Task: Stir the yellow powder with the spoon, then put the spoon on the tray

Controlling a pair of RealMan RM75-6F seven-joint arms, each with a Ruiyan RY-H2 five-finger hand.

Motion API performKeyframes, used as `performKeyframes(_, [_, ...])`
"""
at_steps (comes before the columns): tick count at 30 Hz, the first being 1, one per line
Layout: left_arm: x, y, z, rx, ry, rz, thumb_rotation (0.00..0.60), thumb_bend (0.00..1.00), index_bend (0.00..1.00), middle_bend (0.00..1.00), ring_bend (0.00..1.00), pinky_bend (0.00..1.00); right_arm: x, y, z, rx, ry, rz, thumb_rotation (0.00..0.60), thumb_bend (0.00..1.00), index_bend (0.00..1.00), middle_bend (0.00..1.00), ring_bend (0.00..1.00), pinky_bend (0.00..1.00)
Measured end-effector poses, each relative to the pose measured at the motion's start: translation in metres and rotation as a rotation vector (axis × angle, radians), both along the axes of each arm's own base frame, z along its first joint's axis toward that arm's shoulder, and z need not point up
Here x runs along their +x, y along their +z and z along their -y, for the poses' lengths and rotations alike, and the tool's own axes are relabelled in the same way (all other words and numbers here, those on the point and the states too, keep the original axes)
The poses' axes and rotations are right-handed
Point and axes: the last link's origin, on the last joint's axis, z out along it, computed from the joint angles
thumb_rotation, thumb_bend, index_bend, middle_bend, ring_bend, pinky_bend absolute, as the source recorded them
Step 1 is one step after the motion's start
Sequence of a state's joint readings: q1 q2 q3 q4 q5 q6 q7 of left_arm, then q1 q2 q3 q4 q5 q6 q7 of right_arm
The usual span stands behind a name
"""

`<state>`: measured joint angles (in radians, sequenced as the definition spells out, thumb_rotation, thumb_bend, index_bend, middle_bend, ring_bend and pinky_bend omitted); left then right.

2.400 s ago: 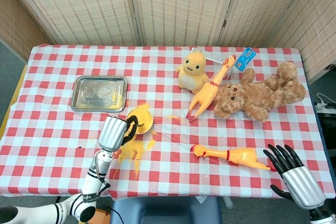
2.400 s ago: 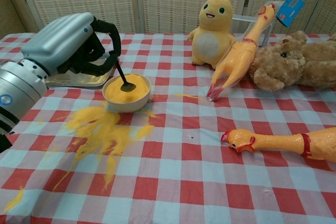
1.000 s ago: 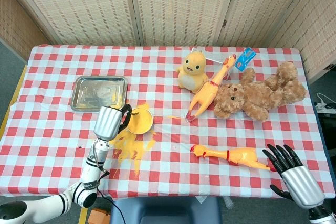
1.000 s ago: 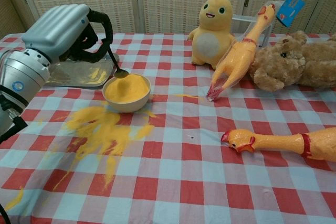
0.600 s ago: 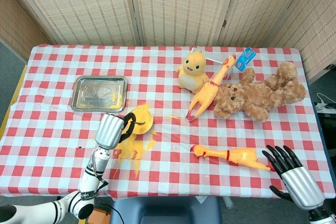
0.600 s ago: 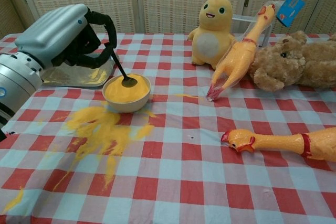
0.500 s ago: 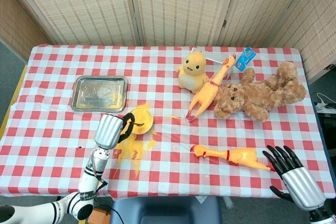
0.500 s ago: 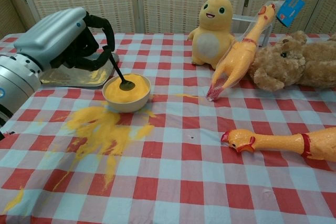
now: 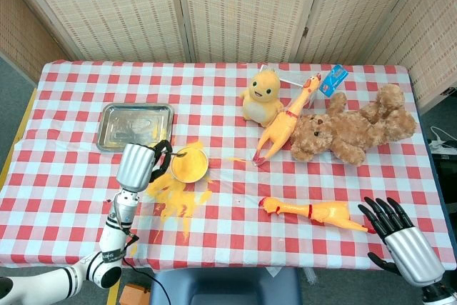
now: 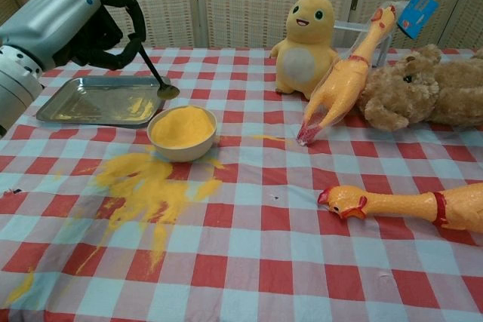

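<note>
My left hand (image 10: 66, 26) grips a dark spoon (image 10: 155, 73) by its handle. The spoon's head hangs in the air just above the far left rim of the white bowl (image 10: 181, 147), which holds yellow powder (image 10: 181, 127). From the head view, the left hand (image 9: 136, 166) sits left of the bowl (image 9: 189, 165), with the spoon (image 9: 178, 153) over the bowl's edge. The steel tray (image 10: 90, 103) lies behind and left of the bowl, dusted with some powder. My right hand (image 9: 402, 241) is open with fingers spread at the table's front right corner.
Spilled yellow powder (image 10: 147, 186) covers the cloth in front of the bowl. A yellow plush (image 10: 306, 39), a standing rubber chicken (image 10: 343, 81) and a teddy bear (image 10: 423, 96) crowd the back right. Another rubber chicken (image 10: 407, 205) lies at the front right.
My left hand has lifted the spoon out of the powder and moved up and to the left, toward the tray. The right hand has stayed put.
</note>
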<state>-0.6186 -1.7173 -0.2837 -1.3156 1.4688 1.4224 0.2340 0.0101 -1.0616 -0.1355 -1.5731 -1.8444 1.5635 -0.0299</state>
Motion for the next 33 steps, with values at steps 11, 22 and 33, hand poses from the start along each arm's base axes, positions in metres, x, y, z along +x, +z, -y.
performKeyframes(11, [-0.03,0.017,-0.06,0.085,0.077,-0.066,0.6,0.74,0.79,1.0,1.0,1.0,-0.002,-0.007,0.006,-0.02,-0.015,-0.033,0.6,0.08,0.0,0.0,0.0,0.0])
performKeyframes(22, [-0.064,0.019,-0.121,0.103,0.232,-0.133,0.6,0.73,0.79,1.0,1.0,1.0,-0.005,-0.01,0.012,-0.051,-0.041,-0.059,0.6,0.08,0.0,0.0,0.0,0.0])
performKeyframes(33, [-0.064,-0.002,-0.14,0.024,0.309,-0.133,0.6,0.64,0.75,1.0,1.0,1.0,-0.008,-0.015,0.018,-0.05,-0.064,-0.081,0.6,0.08,0.0,0.0,0.0,0.0])
